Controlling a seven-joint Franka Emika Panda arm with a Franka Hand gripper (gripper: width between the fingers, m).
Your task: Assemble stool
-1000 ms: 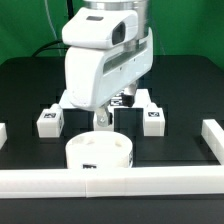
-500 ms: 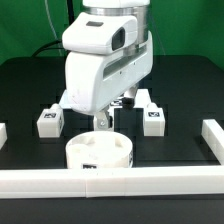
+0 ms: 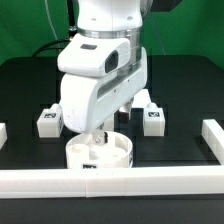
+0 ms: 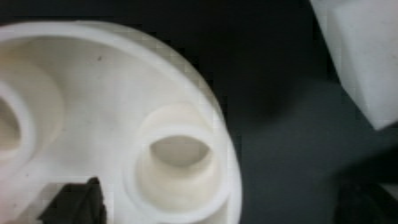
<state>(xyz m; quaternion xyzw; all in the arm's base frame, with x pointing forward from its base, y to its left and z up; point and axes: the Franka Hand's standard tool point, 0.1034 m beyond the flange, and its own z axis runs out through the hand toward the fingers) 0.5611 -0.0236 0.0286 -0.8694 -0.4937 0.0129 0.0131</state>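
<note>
Stool seat, a thick round white plastic disc (image 3: 99,152); fingers (image 4: 75,203) spread wide, empty, just above it. Risk: off-centre descent strikes the rim, shoving the disc.

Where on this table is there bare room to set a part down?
On the exterior view's left, bare table lies between a leg and the side rail; on its right, between another leg and rail. Crowded middle: tool over disc.
</note>
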